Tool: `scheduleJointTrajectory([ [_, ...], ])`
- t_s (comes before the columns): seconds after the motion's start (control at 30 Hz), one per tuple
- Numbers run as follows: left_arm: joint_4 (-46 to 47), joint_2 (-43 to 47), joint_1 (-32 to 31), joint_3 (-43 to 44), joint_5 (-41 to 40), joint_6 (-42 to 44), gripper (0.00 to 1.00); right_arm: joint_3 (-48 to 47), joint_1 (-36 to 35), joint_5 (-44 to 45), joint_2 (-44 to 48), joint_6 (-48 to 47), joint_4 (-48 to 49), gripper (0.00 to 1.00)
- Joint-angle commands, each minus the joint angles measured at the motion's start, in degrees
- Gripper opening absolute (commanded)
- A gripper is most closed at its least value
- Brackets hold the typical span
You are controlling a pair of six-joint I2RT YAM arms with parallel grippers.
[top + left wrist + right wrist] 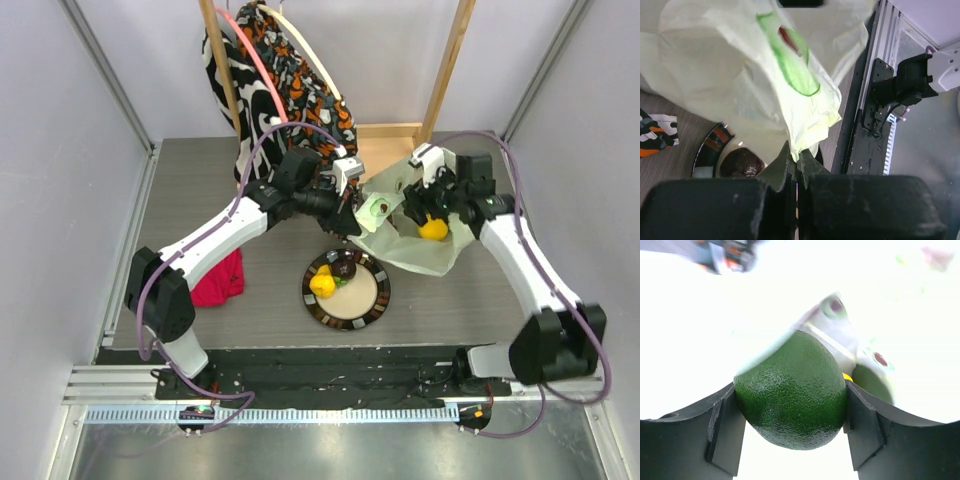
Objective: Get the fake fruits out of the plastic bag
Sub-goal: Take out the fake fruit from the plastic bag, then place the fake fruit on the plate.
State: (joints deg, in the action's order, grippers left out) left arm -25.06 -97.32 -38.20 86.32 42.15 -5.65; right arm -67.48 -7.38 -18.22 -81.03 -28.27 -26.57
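Note:
The pale green-white plastic bag (pixel 405 245) lies right of centre, its mouth held up. My left gripper (pixel 350 218) is shut on the bag's edge; the left wrist view shows the film (pixel 745 75) pinched between the closed fingertips (pixel 781 162). My right gripper (pixel 420 212) is inside the bag, shut on a green fruit (pixel 792 390) that fills the gap between its pads. An orange-yellow fruit (pixel 433 229) shows in the bag beside it. Another green fruit (pixel 871 384) lies behind. A yellow lemon (pixel 322 284) and a dark purple-brown fruit (pixel 345 268) sit on the plate (pixel 375 300).
A red cloth (pixel 220 280) lies at the left under the left arm. Zebra and orange patterned bags (pixel 270 80) hang from a wooden frame (pixel 445 70) at the back. The plate's rim (pixel 710 145) sits just below the left gripper.

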Motion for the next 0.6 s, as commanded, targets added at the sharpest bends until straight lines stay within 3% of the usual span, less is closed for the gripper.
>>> scheduleJointTrajectory([
  [0.0, 2.8, -0.2, 0.0, 2.5, -2.2, -2.5, 0.00, 5.8, -0.1, -7.7, 7.9, 0.7, -8.1, 0.33],
  [0.23, 13.3, -0.1, 4.8, 0.3, -6.7, -20.1, 0.00, 7.0, 0.0, -8.1, 16.9, -4.6, -19.7, 0.34],
  [0.33, 13.2, -1.1, 5.6, 1.2, -7.3, -20.8, 0.00, 1.9, -0.7, -13.9, 21.1, -7.0, -24.9, 0.35],
  [0.57, 13.4, -3.9, 5.6, 3.3, -5.2, -20.6, 0.00, -8.8, -18.3, -9.6, 21.5, -6.6, -24.6, 0.36],
])
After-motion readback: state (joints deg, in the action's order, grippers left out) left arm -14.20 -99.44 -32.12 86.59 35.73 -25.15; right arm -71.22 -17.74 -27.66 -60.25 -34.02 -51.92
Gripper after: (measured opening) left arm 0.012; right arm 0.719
